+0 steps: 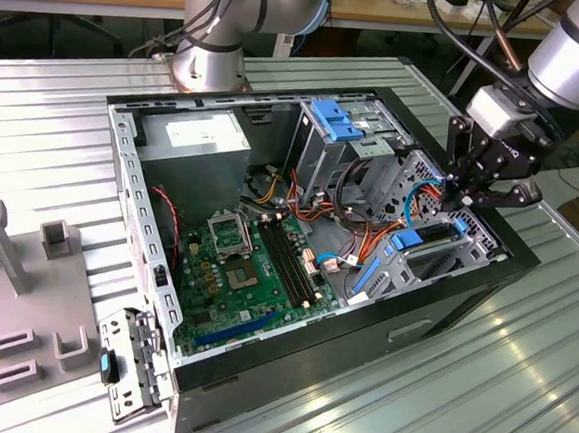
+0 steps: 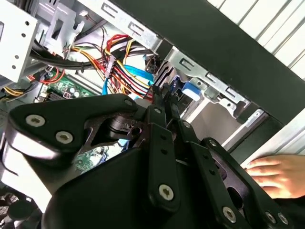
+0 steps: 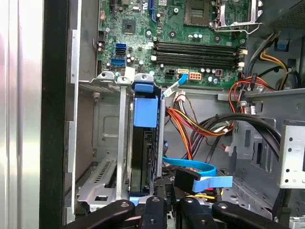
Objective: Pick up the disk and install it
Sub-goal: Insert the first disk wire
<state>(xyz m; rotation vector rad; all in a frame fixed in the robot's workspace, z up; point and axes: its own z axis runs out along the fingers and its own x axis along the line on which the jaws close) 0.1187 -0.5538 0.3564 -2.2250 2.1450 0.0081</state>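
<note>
**Disk seated upright in drive cage, gripper at its end**

Open computer case (image 1: 266, 265) on ribbed metal table (image 1: 516, 395). Disk (image 3: 143, 157) standing on edge in a slot of the metal drive cage (image 3: 102, 157), blue rail (image 3: 145, 112) facing outward. Gripper (image 1: 462, 195) low at the cage, toward the exterior view's right; fingers (image 3: 155, 205) drawn together just beside the disk's near end, contact impossible to confirm. Circuit board (image 3: 190, 43) beyond. A person's hand (image 2: 276, 174) resting on the table beside the case.
</note>
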